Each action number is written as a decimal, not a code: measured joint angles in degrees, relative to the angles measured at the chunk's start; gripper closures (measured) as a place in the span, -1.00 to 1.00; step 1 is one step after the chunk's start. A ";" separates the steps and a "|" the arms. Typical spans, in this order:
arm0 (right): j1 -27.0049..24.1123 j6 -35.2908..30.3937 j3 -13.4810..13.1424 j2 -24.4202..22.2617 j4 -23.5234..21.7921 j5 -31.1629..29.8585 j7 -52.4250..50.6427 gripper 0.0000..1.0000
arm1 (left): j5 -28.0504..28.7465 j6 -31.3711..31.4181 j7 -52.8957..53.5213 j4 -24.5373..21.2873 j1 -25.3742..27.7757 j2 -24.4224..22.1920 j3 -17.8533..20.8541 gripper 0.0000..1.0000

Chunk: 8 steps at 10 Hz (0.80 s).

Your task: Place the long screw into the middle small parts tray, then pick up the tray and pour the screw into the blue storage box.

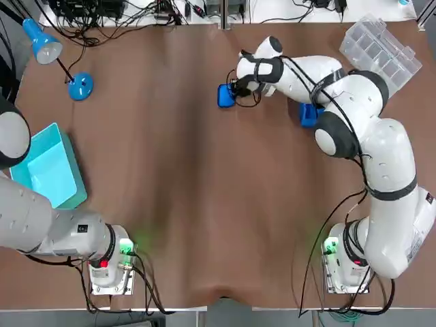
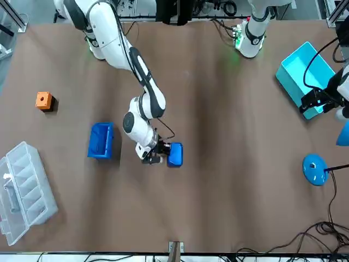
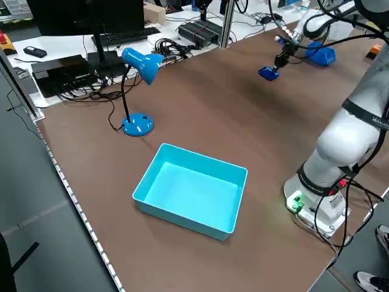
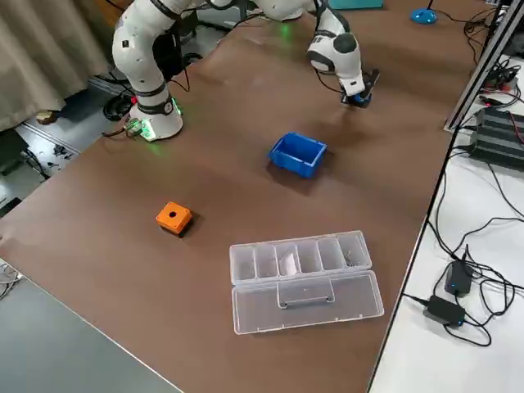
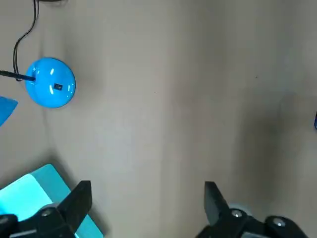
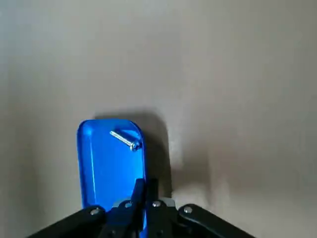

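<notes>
We see the right hand (image 6: pixel 146 191) gripping the blue tray (image 6: pixel 106 163), the screw (image 6: pixel 125 139) inside; the left hand (image 5: pixel 146 192) is open.

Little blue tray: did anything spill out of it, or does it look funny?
Nothing stands out. The long screw lies inside the small blue tray, at the end away from the right tool, which pinches the tray's rim. The left tool hangs open by the turquoise box.

Brown table (image 1: pixel 170 204). Small blue tray (image 6: pixel 111 158) pinched in right gripper's (image 6: pixel 146 186) jaws; table contact unclear. Blue storage box (image 2: pixel 101 140) near jaws; orange block (image 2: pixel 43 100), clear compartment case (image 2: pixel 24 183) beyond it; teal bin (image 1: pixel 48 167), desk lamp (image 1: pixel 80 86) well apart.
</notes>
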 joint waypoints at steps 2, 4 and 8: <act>-0.85 -0.08 0.20 0.06 0.36 1.28 0.00 0.92 | 0.00 0.00 0.00 0.01 0.00 0.00 -0.01 -1.00; -1.11 -0.08 0.32 0.06 0.48 3.22 0.02 0.92 | 0.00 0.00 0.00 0.02 0.00 0.00 -0.01 -1.00; -3.86 -6.10 0.28 -3.43 1.20 4.19 0.11 0.92 | 0.00 0.00 -0.01 0.04 0.00 0.00 -0.06 -1.00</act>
